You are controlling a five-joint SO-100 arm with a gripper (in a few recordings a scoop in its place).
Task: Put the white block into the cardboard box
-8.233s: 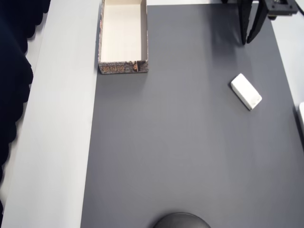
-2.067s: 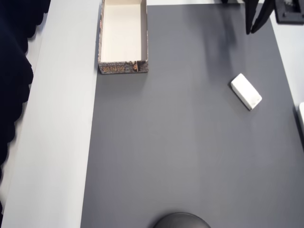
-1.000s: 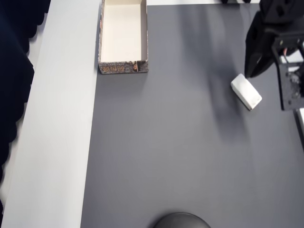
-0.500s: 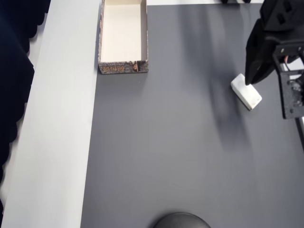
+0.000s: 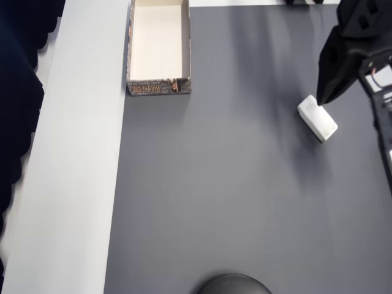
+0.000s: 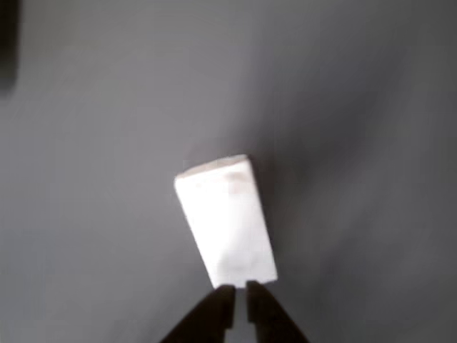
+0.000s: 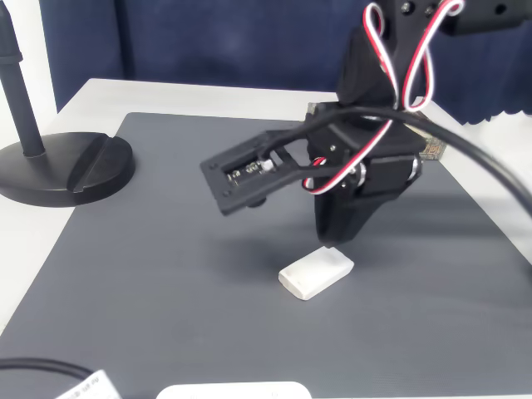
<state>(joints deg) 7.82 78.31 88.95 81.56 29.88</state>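
Tool (image 6: pixel 234 289), fingers pressed together and holding nothing, had come from the bench's right edge to the white block's (image 5: pixel 317 118) end; cardboard box (image 5: pixel 158 49) well apart, grasp pending.

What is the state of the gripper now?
Gripper: shut, holding nothing; its tips are at one end of the white block.

In the overhead view the cardboard box (image 5: pixel 158 48) sits at the upper left of the mat (image 5: pixel 233 202) on the counter (image 5: pixel 73 184). The white block (image 5: pixel 318 119) lies well apart, at the mat's right side, with the gripper (image 5: pixel 321 97) over its upper end. A stand base (image 7: pixel 62 166) rests at the mat's corner.
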